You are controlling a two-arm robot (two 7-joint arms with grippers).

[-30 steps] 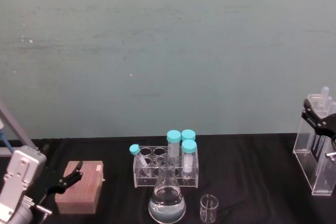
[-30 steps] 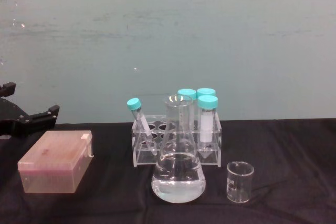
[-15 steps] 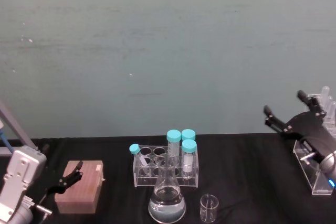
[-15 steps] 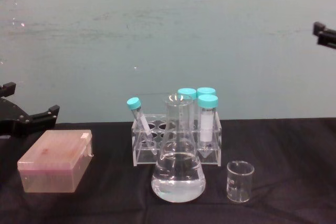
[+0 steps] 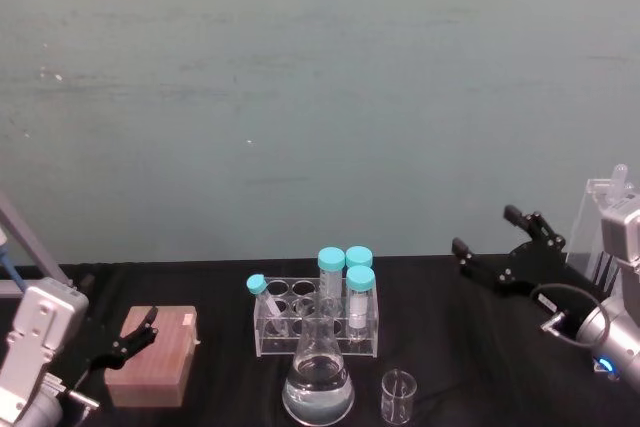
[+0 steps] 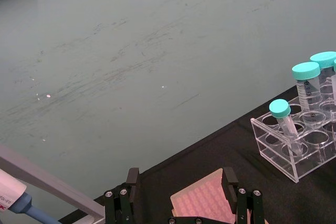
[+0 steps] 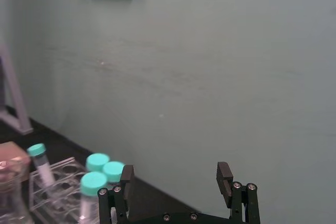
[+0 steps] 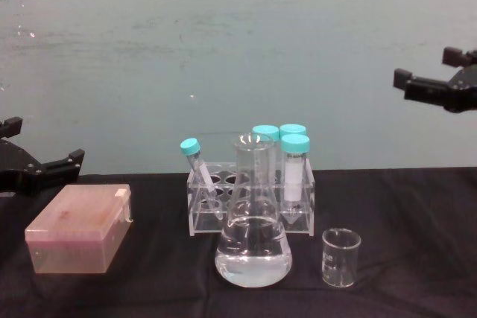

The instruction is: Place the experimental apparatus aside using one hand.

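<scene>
While flask (image 8: 253, 210) holds clear liquid (image 8: 253, 257), rack (image 8: 198, 216) holds four capped tubes (image 8: 295, 173).

Clear, glossy glass: conical flask (image 8: 253, 251) and beaker (image 8: 340, 258), lower centre. Clear, smooth acrylic: tube rack (image 8: 200, 221), its tube caps (image 8: 295, 144) matt teal plastic. Frosted pinkish plastic: tip box (image 8: 74, 232), lower left. Matt black cloth — tablecloth (image 8: 417, 243). Matt, scuffed surface — wall (image 8: 223, 35).

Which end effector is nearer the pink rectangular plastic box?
Left. The left end effector sits open right by the pink rectangular plastic box; the right end effector hangs raised, far off on the opposite side.
</scene>
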